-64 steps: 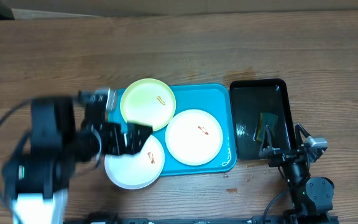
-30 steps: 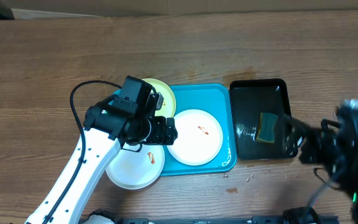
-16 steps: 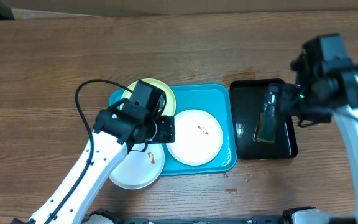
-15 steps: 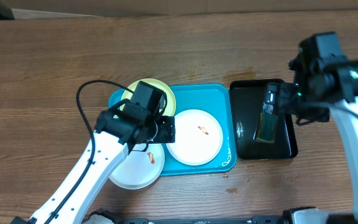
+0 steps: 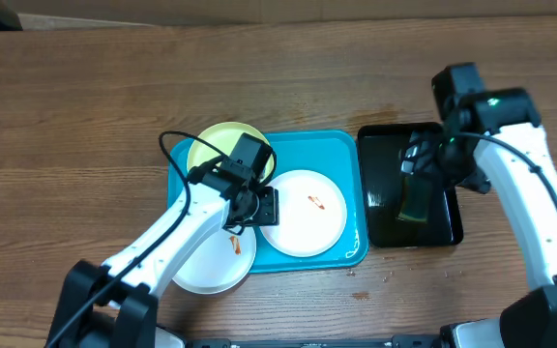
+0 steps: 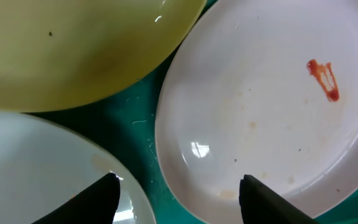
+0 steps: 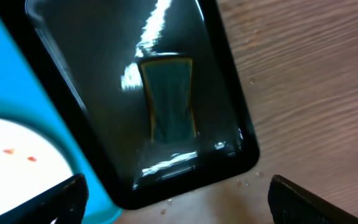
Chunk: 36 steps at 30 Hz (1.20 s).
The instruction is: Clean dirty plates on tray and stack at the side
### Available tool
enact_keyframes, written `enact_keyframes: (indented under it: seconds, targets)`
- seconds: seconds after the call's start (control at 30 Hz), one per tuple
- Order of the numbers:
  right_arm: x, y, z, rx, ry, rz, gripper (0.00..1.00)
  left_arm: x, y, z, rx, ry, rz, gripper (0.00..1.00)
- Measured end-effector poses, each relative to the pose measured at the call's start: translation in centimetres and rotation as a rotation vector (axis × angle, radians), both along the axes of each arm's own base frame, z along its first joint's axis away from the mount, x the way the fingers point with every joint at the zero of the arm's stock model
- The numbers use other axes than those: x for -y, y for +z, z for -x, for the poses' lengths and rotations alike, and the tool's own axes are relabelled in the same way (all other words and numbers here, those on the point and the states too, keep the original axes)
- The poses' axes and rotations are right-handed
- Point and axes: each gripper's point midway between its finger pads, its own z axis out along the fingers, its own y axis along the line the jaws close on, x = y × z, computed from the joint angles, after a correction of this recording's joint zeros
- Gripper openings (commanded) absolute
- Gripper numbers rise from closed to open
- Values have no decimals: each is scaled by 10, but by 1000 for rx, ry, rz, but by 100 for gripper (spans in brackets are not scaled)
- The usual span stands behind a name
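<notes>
Jaws of my left gripper (image 6: 179,199) gape wide, empty, over the tray (image 6: 138,124): rims of 2 white plates (image 6: 260,106) between them, yellow-green plate (image 6: 73,50) ahead-left. My right gripper (image 7: 179,199) spreads wide too, sponge (image 7: 169,102) ahead in the black tray (image 7: 86,81).

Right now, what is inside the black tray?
A green sponge with a yellow edge lies inside the black tray, on its glossy floor. Nothing else shows there. What is under the sponge is covered; overhead, the right gripper hides its far end.
</notes>
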Motion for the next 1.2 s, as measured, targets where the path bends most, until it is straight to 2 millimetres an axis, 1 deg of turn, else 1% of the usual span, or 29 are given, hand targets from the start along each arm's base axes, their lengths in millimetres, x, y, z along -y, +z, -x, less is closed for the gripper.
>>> enact_keyframes:
  seconds: [0.1,0.2,0.3,0.37,0.5,0.57,0.63,0.67,0.7,0.73,0.77,0.8,0.87,0.9,0.93,0.97,1.0,1.03,1.13,1.2]
  targets:
    - [1,-30,2,-10,-10,0,91,2,-9,-2,-10,-2,-6,62]
    - [6,-50,2,0,-36,-2,90,3,-14,-4,-13,-7,-7,61]
    - [15,-73,2,17,-79,-10,88,5,-15,-6,-5,-9,-4,61]
    - [17,-86,4,22,-91,-19,87,6,-14,-8,4,-9,1,61]
    - [13,-115,12,30,-91,-47,85,7,-14,-10,13,-9,5,61]
    - [10,-126,15,35,-90,-66,84,7,-14,-11,15,-9,6,61]
    - [8,-135,20,35,-87,-84,82,7,-13,-11,17,-9,8,62]
    - [7,-137,21,35,-87,-89,78,7,-13,-11,17,-9,7,62]
    - [6,-139,22,36,-87,-94,68,7,-13,-11,17,-9,7,62]
    - [5,-140,22,39,-88,-99,42,7,-13,-11,17,-9,7,62]
    - [4,-141,22,38,-79,-105,22,7,-13,-11,17,-9,7,62]
    - [3,-142,22,38,-83,-109,6,7,-13,-11,17,-9,8,62]
    - [2,-142,23,37,-82,-110,4,7,-13,-11,17,-9,7,62]
    - [2,-142,23,36,-82,-110,4,7,-13,-11,17,-9,7,62]
    - [2,-142,24,35,-83,-113,23,7,-13,-11,17,-9,8,63]
    - [0,-142,25,29,-86,-124,69,7,-13,-11,17,-9,7,63]
    - [-1,-142,27,19,-76,-130,97,7,-13,-11,17,-9,8,64]
    - [-4,-142,31,-1,-62,-145,100,7,-13,-11,17,-9,7,65]
    - [-10,-133,37,-48,-21,-175,100,7,-13,-11,17,-9,7,66]
    - [-13,-122,28,-34,13,-185,100,7,-13,-12,18,-10,8,66]
